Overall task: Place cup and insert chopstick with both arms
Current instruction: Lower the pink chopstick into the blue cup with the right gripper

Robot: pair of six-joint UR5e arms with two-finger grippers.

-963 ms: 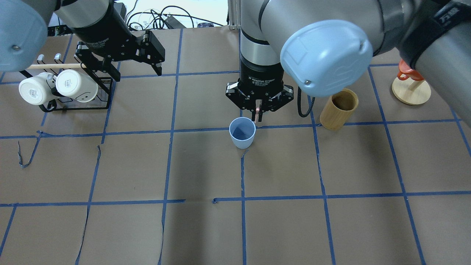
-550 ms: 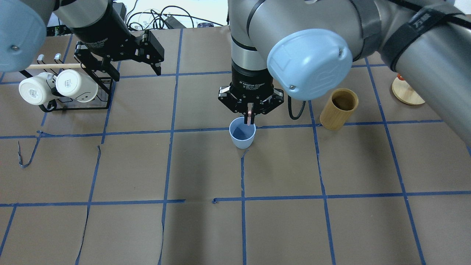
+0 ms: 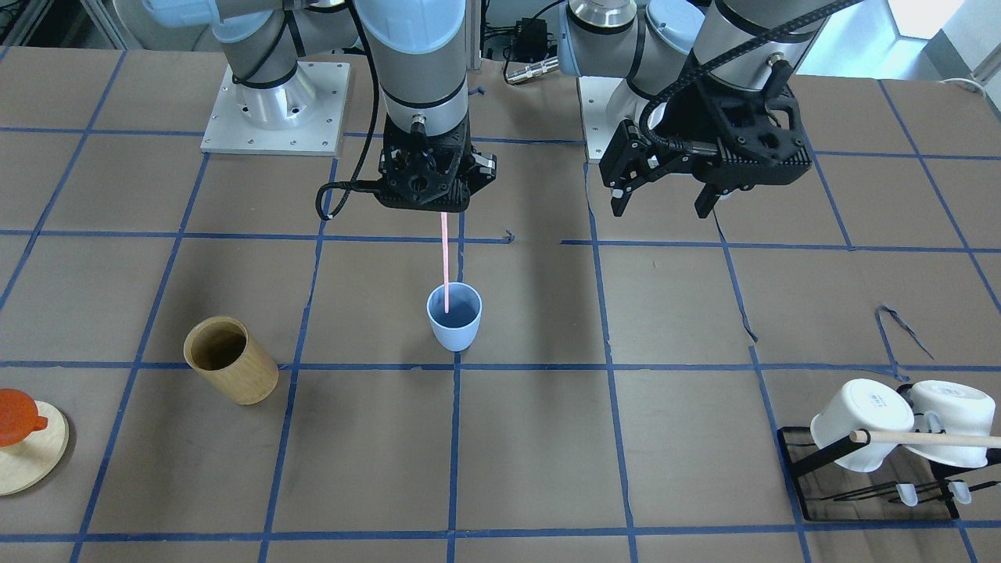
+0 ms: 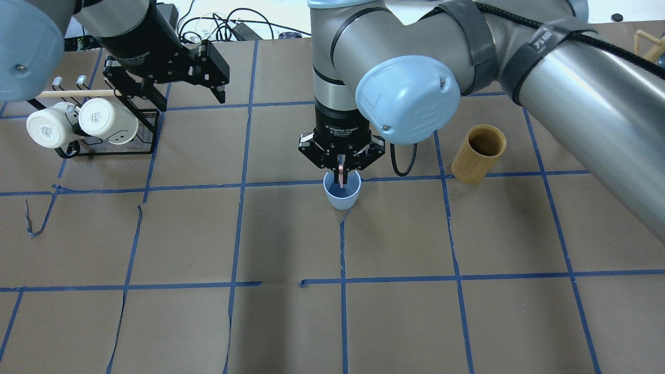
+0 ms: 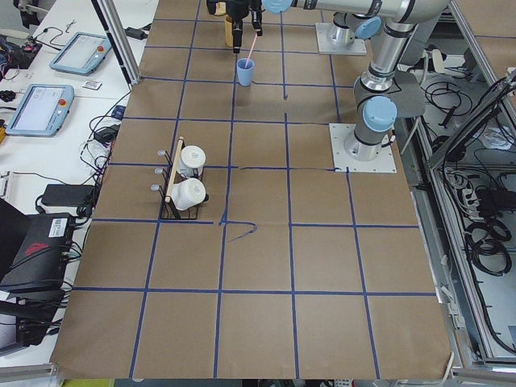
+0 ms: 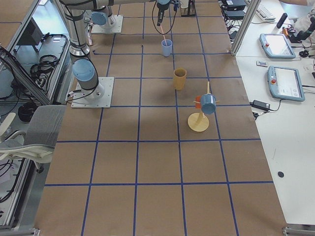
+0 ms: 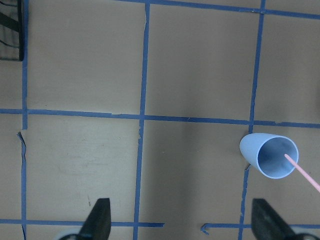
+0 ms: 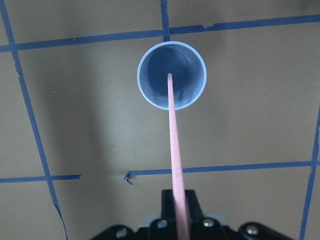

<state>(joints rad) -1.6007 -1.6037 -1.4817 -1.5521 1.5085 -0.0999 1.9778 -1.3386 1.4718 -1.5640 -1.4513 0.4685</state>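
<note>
Chopstick (image 3: 445,266) tip inside the cup (image 3: 453,332), straight under my right claw (image 3: 442,209).
The stick hangs upright, its long axis vertical, and the cup stands on the worktop (image 3: 547,438). My right claw is clenched on its top end; my left claw (image 3: 661,209) is spread, empty, well apart.

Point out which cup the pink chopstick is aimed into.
The small pale blue cup: the right gripper holds the chopstick pointing down into its mouth. The tan bamboo cup and racked white mugs stand aside.
</note>
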